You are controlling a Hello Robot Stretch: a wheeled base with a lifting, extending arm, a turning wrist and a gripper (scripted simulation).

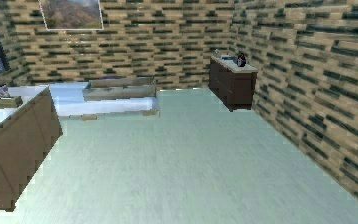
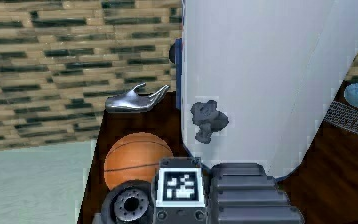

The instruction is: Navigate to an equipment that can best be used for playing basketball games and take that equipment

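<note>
— So, how do the jaws stand?

— I cannot tell. Their far end is lost among the dark parts at the arm side view's bottom edge. A white marker square sits there beside the arm's ribbed dark body, with a round dark part to its left. Wide or narrow cannot be made out, nor whether they hold anything.

— And the basketball?

— The orange basketball lies on the dark wooden bench, near its left edge, just up and left of the marker square in the picture.

— What else does the bench carry?

— Farther back is a shiny silver figure shaped like an open hand, apart from the ball. Right of the ball rises a broad white upright body, with a small dark grey lump in front of it that I cannot identify. A blue thing peeks out behind the white body's left side.

— Around the bench?

— There is pale floor to the left and a brick wall behind. In the forward view a bed stands against the far wall under a picture. A dark cabinet stands by the right wall.
</note>
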